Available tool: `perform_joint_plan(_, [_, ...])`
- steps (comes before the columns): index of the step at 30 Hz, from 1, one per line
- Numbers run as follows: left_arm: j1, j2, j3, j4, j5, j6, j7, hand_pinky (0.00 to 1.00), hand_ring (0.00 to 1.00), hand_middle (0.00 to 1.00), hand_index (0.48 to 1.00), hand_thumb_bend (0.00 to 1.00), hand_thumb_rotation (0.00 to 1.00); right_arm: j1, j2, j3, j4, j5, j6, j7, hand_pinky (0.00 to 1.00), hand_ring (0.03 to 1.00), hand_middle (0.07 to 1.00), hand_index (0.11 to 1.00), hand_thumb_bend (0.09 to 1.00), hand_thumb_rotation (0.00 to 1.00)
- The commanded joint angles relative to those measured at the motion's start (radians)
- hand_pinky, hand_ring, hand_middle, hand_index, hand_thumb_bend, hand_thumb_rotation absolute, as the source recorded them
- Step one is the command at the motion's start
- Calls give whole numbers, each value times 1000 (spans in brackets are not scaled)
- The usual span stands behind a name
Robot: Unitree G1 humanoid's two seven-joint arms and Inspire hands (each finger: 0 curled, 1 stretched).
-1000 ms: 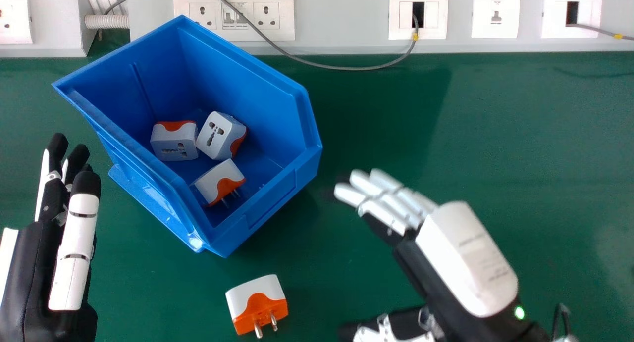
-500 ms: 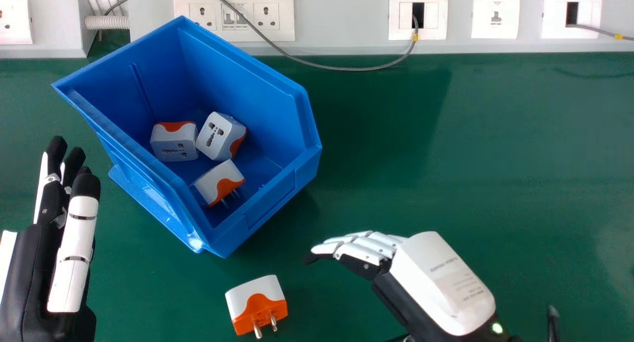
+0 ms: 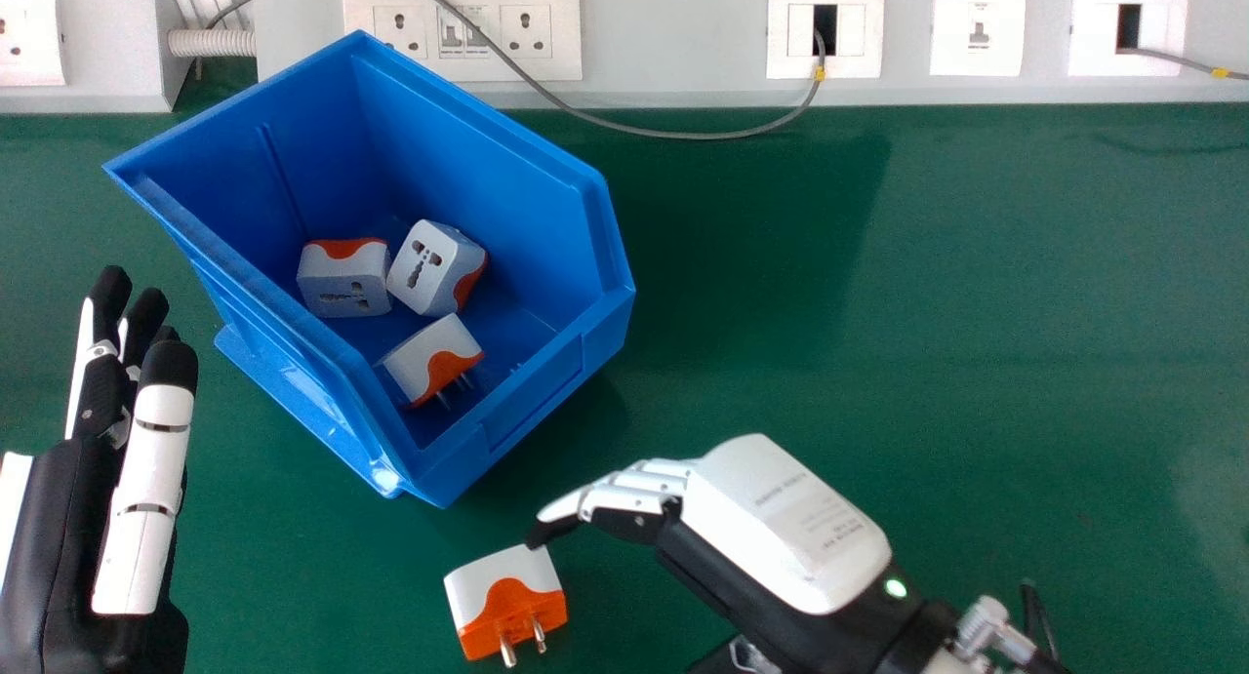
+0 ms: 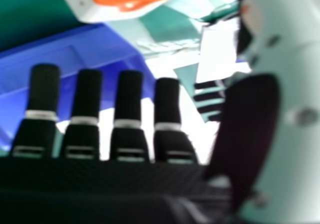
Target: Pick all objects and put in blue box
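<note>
The right hand hangs over the green table in the head view, palm turned down, with its fingers gently bent and spread out toward the loose adapter. It is open and grips nothing: the fingertips overlap the far edge of that adapter in the head view, though whether they touch it cannot be told. The loose adapter, white with an orange end, lies on the table on the robot's side of the blue box, a little apart from it, its two metal prongs pointing toward the robot. In the right hand view the fingers stand side by side and fairly straight, the thumb well away from them, with the loose adapter beyond the fingertips and part of the box behind the fingers. Three more adapters sit inside the box: one with its orange part uppermost, one tilted beside it with its socket holes showing, and one nearer the robot with prongs showing. The left hand is at the left edge of the head view, open, its fingers extended, beside the box and holding nothing. Along the back of the table runs a pale panel with sockets, a grey cable looping down in front of it
</note>
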Motion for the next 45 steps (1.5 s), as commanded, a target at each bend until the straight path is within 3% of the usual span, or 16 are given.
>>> perform_joint_plan(1, [3,12,9,-36,-8,1,7,1000,1000,997,1000,500,819,-15,18,11,-8,28,13,22,576,723,739,726,673,160])
perform_joint_plan(14, [4,20,12,-54,-6,19,14,1000,1000,994,1000,494,818,-94,75,50,45,15,41,52,613,763,784,774,713,155])
perform_joint_plan(29, [-9,35,14,-46,-22,28,15,1000,1000,993,1000,510,821,-173,101,84,131,-4,60,36,633,790,813,792,726,158])
perform_joint_plan(45, [-28,51,18,-43,-25,32,14,1000,1000,994,1000,512,821,-275,129,144,277,-72,98,21,639,787,808,785,738,144])
